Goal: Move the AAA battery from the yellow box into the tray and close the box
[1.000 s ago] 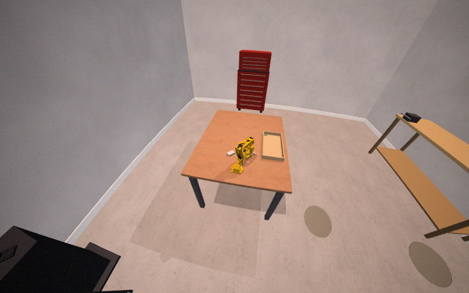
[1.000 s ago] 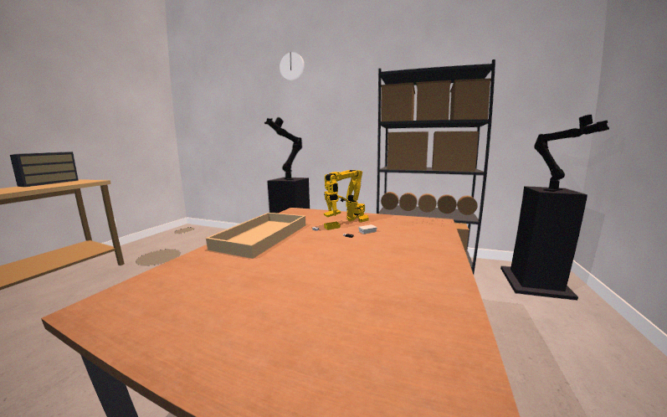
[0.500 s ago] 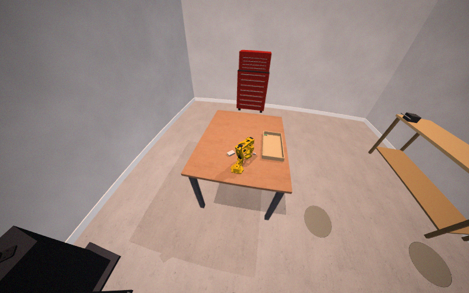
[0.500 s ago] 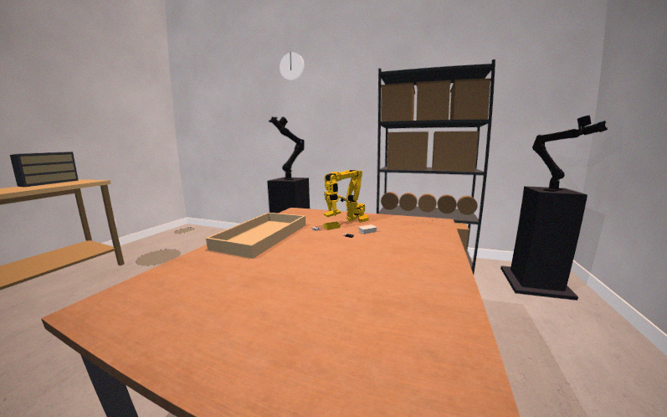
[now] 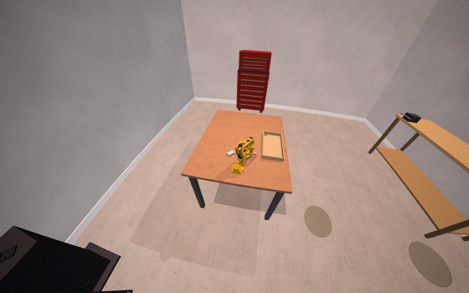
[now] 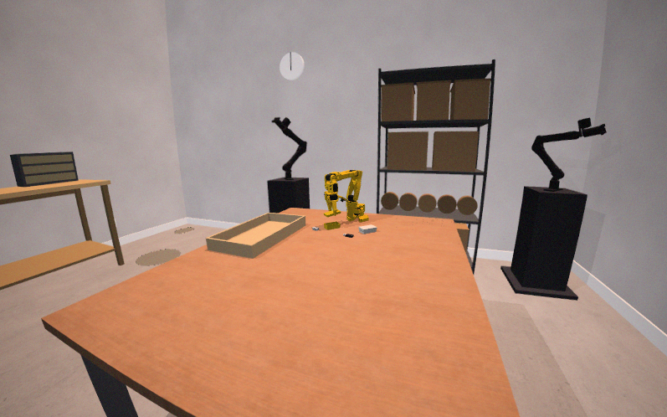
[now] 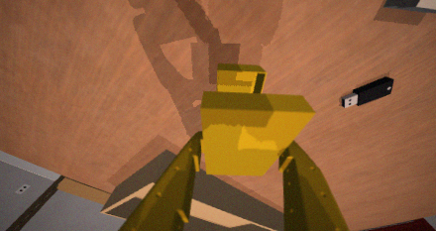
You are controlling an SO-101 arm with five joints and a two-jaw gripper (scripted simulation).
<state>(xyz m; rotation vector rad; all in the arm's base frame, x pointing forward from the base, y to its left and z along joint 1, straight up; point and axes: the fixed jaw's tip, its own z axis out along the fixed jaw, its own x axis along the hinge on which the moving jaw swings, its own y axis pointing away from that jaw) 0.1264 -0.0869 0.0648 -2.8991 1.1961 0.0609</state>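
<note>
In the wrist view my gripper (image 7: 243,156) is shut on the yellow lid (image 7: 254,132) and holds it above the table. The yellow box base (image 7: 241,78) stands on the table straight beneath it, open side up. In the exterior view the base (image 6: 331,225) lies in front of the arm, with the gripper (image 6: 332,209) a little above it. The tan tray (image 6: 256,234) lies to the left of the base, apart from it; it also shows in the top view (image 5: 273,145). The AAA battery is not visible; the inside of the base is hidden.
A black USB stick (image 7: 369,91) lies on the table right of the base, also seen in the exterior view (image 6: 347,235). A white box (image 6: 367,229) lies beyond it. A small grey thing (image 6: 315,228) lies between base and tray.
</note>
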